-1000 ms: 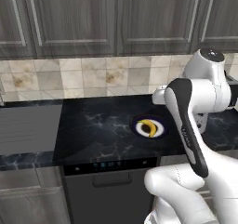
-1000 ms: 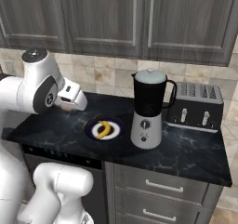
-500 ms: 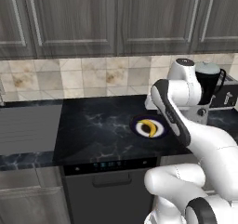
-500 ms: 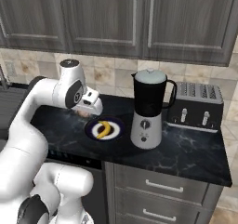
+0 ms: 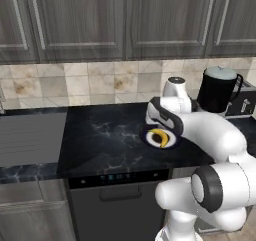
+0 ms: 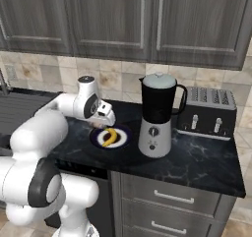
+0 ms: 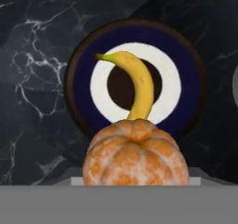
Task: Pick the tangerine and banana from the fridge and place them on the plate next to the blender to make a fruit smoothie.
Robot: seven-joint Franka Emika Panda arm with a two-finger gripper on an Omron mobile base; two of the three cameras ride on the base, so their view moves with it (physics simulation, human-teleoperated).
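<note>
On the black marble counter [image 5: 100, 135], the round dark blue plate [image 7: 79, 74] with a white ring holds the curved yellow banana [image 7: 139, 86]. Above it the two-finger gripper [image 6: 107, 119] clamps the small ridged orange tangerine [image 7: 135, 154] (fingertips hidden behind it). Rightward stands the black-jarred blender [image 6: 157, 115].

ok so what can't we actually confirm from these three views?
- Pincer fingertips: in the hand view the tangerine covers them, so the contact itself is hidden.
- Tangerine in the left base view: the arm's wrist blocks it.
- Banana: its near end is behind the tangerine in the hand view.
- Plate: its right part is covered by the forearm in the left base view.
- Blender: its base is cut off by the arm in the left base view.
</note>
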